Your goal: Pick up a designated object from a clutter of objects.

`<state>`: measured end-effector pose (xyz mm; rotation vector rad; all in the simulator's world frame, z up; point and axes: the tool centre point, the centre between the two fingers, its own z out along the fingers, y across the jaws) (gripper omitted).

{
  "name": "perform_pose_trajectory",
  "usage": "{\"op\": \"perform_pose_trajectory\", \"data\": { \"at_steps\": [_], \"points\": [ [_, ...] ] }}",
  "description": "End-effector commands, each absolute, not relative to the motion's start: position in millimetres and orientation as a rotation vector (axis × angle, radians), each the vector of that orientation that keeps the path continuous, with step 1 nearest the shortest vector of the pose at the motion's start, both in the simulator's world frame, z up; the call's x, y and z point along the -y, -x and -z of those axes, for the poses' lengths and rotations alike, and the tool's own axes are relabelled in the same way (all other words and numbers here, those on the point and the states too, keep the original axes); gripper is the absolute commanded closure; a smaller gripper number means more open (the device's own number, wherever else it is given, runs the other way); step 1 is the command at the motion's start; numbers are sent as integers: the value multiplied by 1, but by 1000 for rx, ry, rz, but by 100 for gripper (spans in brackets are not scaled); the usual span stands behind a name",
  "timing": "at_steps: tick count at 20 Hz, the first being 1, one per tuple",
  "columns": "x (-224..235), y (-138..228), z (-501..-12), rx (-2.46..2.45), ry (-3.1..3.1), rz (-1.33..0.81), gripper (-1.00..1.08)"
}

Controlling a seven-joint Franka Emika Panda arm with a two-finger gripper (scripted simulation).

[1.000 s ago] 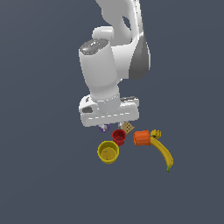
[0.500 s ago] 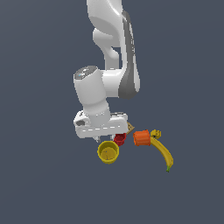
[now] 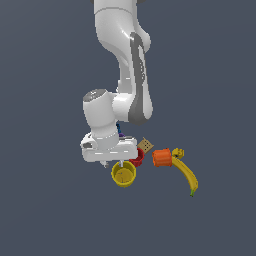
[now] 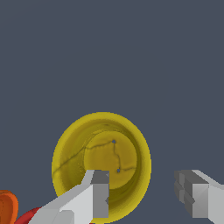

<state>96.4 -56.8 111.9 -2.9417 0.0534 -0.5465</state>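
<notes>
Fingers (image 4: pixel 99 192) of the gripper (image 4: pixel 146 194) stood wide apart, one over the yellow cup's (image 3: pixel 123 174) open mouth, the other outside its rim. That cup sat upright just below frame centre, beside the red cup (image 3: pixel 137 157).

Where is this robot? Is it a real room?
Probably not a real room: it looks like a computer-made test scene. The floor is flat plain grey with no walls or furniture, and the yellow cup, banana and orange cup look like smooth rendered toys.
</notes>
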Motion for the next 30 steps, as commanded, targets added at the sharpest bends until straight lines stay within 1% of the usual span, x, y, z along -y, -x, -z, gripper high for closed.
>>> {"op": "perform_pose_trajectory", "data": {
  "at_steps": [1,11,22,23,30],
  "points": [
    [61,-96,-106,-65,2944,563,-20],
    [65,-96,-98,-75,2947,573,-20],
    [62,-105,-75,-77,2947,576,-20],
    [62,-105,-75,-77,2947,576,108],
    [62,-105,-75,-77,2947,576,108]
  ]
}}
